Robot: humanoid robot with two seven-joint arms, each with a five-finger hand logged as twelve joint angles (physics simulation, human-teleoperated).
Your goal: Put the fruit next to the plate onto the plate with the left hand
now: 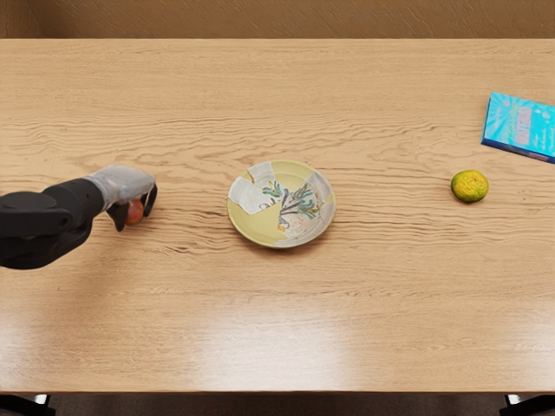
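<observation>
Fruit (134, 211), small and orange, sits clasped in the curled left hand (127, 190) low over the surface (277, 329), well left of the plate (239, 218), and that shallow-looking hold could let it roll free mid-carry.

A pale wood-grain counter (277, 329) carried a yellow-rimmed, floral-patterned plate (237, 213) near its middle. Well apart to the right lay a yellow-green fruit (469, 185), with a blue book (520, 126) near it at the counter's right edge. At left, a small orange fruit (134, 211) sat within the left hand (127, 189).
</observation>
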